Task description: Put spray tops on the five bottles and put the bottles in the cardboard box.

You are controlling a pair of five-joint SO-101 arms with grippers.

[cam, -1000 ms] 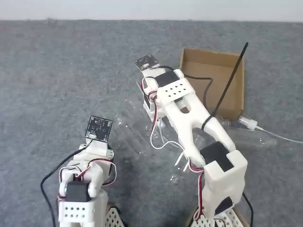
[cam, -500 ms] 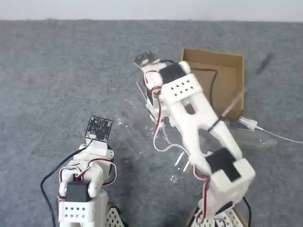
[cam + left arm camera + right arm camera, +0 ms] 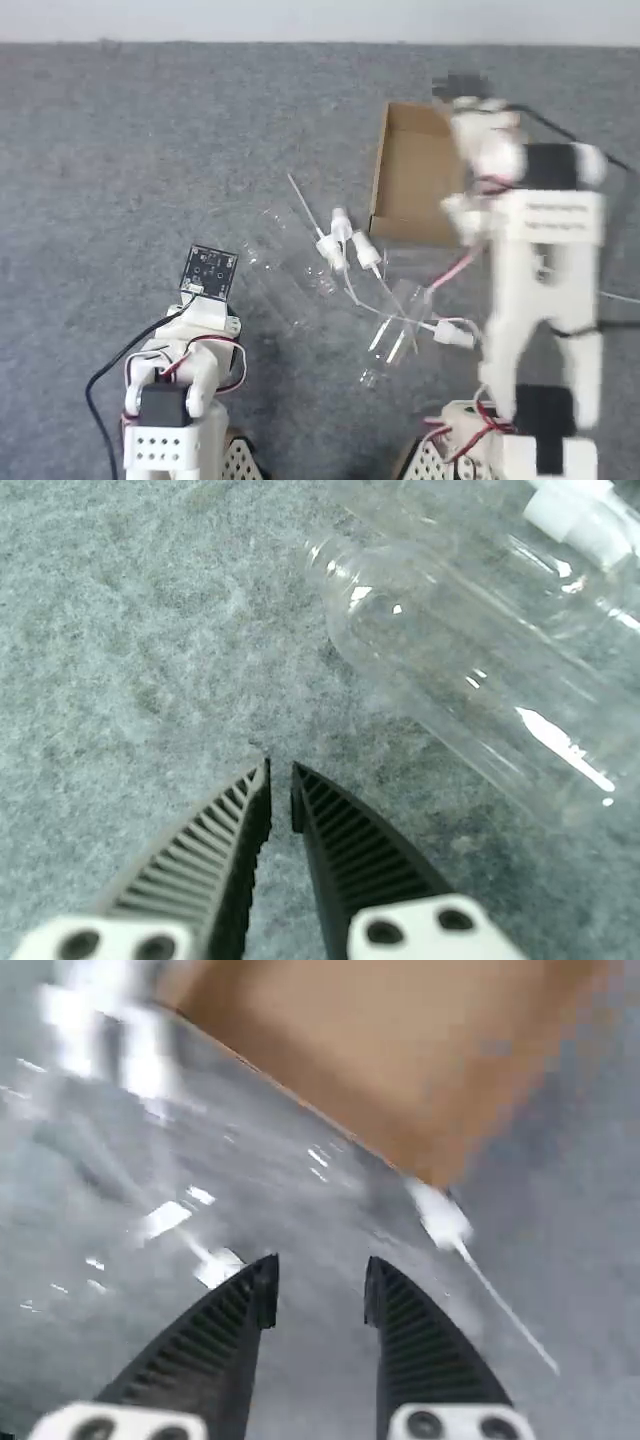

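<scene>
On the grey carpet, clear bottles lie on their sides beside the open cardboard box, with white spray tops among them. The left pincer hangs near one of them, its jaws together and empty. The right pincer has its jaws apart and empty, by the box's corner.

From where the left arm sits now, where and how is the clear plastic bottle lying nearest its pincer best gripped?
Probably take the clear plastic bottle across its round middle, from above. It lies on its side on the grey carpet, so the curved wall faces up; the nearly shut left pincer must open first.
</scene>
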